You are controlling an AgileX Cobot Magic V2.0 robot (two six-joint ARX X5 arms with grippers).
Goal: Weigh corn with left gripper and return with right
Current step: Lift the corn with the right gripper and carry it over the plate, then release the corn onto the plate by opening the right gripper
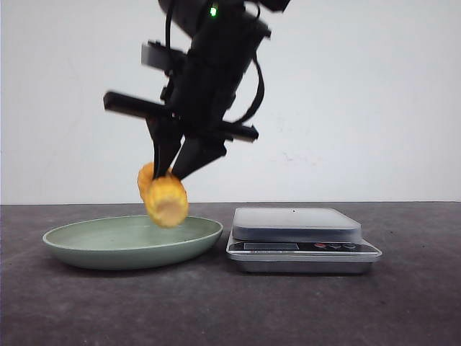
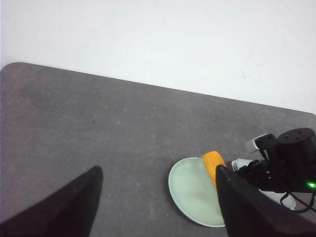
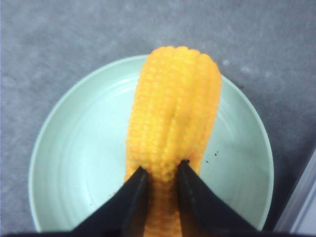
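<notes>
Front view shows us the right gripper (image 1: 175, 169) clamped on the corn (image 1: 163, 196), which hangs in the air just above the green plate (image 1: 94, 249), clear of its surface and tilted with the pale cut end towards us. The scale (image 1: 297, 223) stands just beside the plate with nothing on its platform. In the right wrist view the two fingers (image 3: 133, 200) pinch the cob over the middle of the plate. We judge this to be the return step, near its end. The next move calls for lowering until the corn rests on the plate, then parting the fingers. The left gripper's fingers (image 2: 69, 200) stand wide apart, holding nothing, well away from the plate.
</notes>
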